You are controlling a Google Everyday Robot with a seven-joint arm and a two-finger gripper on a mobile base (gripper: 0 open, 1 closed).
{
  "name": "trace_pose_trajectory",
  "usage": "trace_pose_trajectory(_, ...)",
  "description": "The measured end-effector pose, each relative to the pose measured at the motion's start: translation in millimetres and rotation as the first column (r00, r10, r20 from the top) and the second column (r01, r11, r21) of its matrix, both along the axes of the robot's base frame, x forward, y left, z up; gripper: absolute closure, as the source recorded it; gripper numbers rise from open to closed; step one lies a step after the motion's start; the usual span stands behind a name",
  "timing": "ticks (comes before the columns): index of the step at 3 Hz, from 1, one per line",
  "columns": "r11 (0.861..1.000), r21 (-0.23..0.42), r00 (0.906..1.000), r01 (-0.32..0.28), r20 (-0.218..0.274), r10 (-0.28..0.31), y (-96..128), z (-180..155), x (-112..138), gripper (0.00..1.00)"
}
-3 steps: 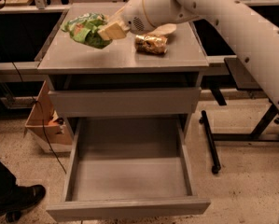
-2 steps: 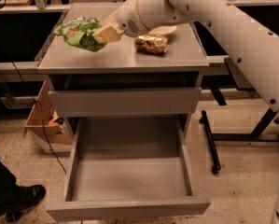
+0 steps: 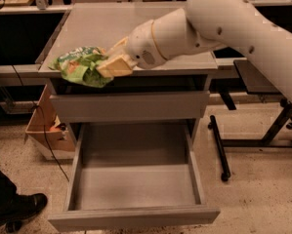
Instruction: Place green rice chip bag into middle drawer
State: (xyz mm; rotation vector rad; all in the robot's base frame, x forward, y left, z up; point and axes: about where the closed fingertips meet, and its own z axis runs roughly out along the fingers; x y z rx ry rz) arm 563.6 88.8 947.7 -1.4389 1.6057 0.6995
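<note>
The green rice chip bag [image 3: 79, 65] is crumpled and hangs over the front left edge of the grey cabinet top [image 3: 131, 26]. My gripper [image 3: 110, 66], with tan fingers, is shut on the bag's right side and holds it there. The white arm [image 3: 223, 18] reaches in from the upper right. The middle drawer [image 3: 138, 184] is pulled wide open below, with a bare bottom. It lies lower than the bag and to its right.
The top drawer [image 3: 128, 106] is closed under the cabinet top. A cardboard box [image 3: 43, 130] stands on the floor at the left. A person's black shoe [image 3: 13, 211] is at the bottom left. A black table frame [image 3: 262, 140] stands at the right.
My gripper has carried the green bag forward from the back left of the cabinet top to its front left edge. The brown packet is now hidden behind the arm.
</note>
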Motion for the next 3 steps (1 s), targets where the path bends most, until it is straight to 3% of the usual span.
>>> trace_pose_trajectory(1, 1.0, -0.007, 0.9988, -0.021, -0.044, 0.021, -20.3, -38.9, -48.2, 1.0)
trace_pose_trajectory(3, 0.997, 0.012, 0.9943, -0.08, -0.07, 0.08, -50.0, -124.5, -82.0, 1.0)
